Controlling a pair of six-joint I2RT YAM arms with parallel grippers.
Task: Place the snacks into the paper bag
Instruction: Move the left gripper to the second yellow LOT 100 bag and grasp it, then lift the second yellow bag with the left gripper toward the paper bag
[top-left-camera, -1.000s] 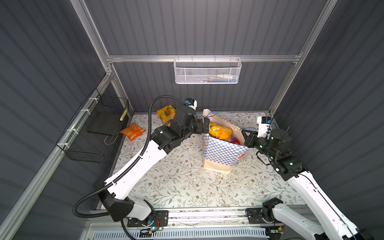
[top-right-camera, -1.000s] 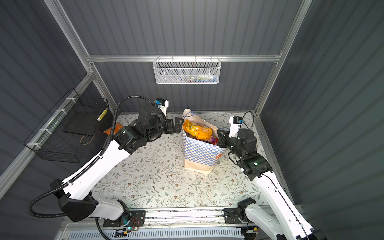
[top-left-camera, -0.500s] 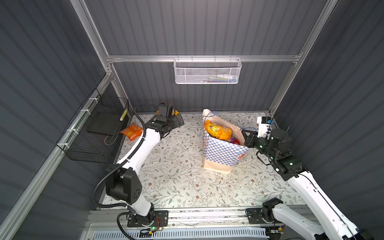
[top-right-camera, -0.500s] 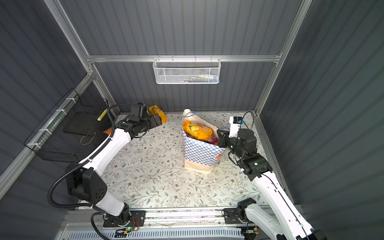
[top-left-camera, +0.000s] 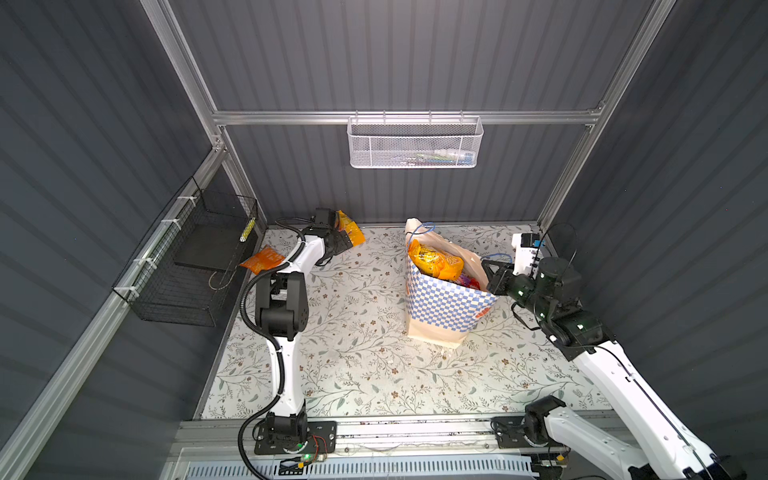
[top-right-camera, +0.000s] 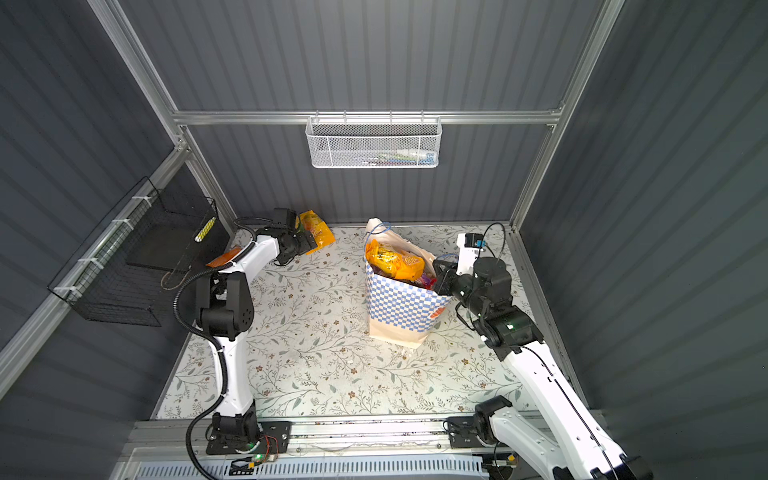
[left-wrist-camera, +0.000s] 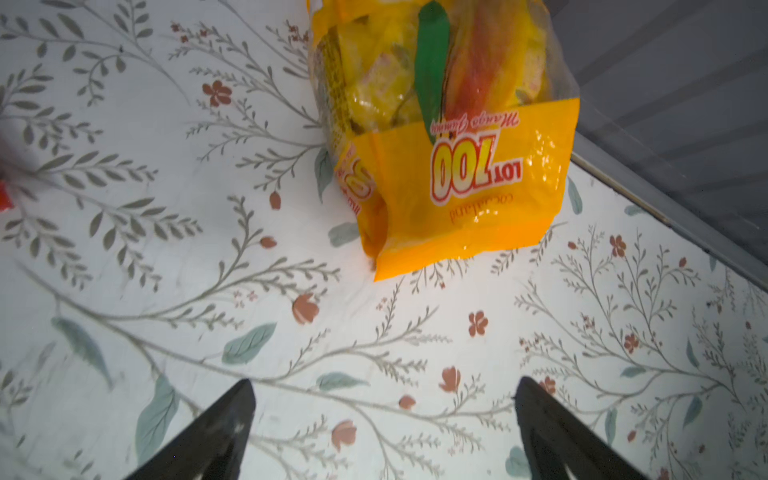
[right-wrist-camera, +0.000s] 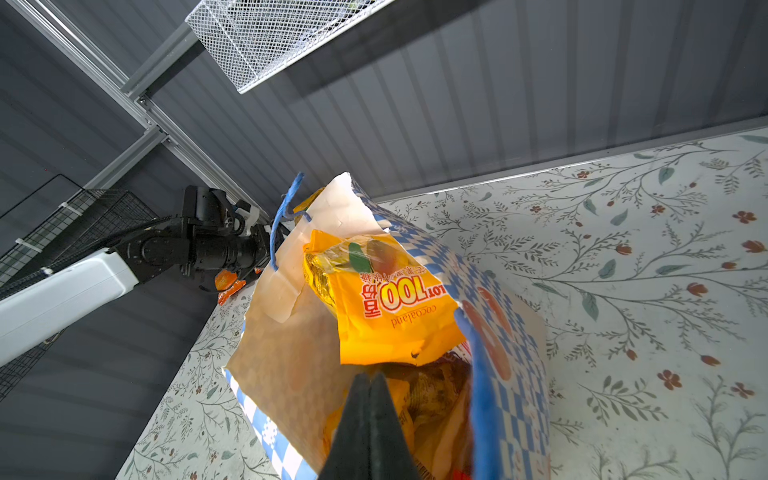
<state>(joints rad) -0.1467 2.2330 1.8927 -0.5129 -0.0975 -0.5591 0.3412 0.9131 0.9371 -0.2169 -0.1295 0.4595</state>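
Observation:
The blue-and-white checkered paper bag (top-left-camera: 444, 299) (top-right-camera: 403, 307) (right-wrist-camera: 505, 340) stands upright right of the middle. A yellow packet marked "100" (top-left-camera: 434, 262) (right-wrist-camera: 390, 303) sticks out of its mouth, above other snacks. My right gripper (top-left-camera: 492, 274) (right-wrist-camera: 370, 376) is shut, its tips just inside the bag's right rim with nothing seen between them. A second yellow "100" packet (top-left-camera: 351, 230) (top-right-camera: 318, 232) (left-wrist-camera: 449, 145) lies by the back wall. My left gripper (top-left-camera: 341, 244) (left-wrist-camera: 384, 382) is open just short of it. A small orange packet (top-left-camera: 264, 259) (top-right-camera: 224, 257) lies at the far left.
A black wire basket (top-left-camera: 195, 266) hangs on the left wall beside the orange packet. A white mesh basket (top-left-camera: 413, 143) hangs high on the back wall. The back wall's rail (left-wrist-camera: 665, 216) runs close behind the yellow packet.
My left arm has swung away from the bag's mouth to the back left corner and now points at the yellow packet there. The right arm and the bag have not moved.

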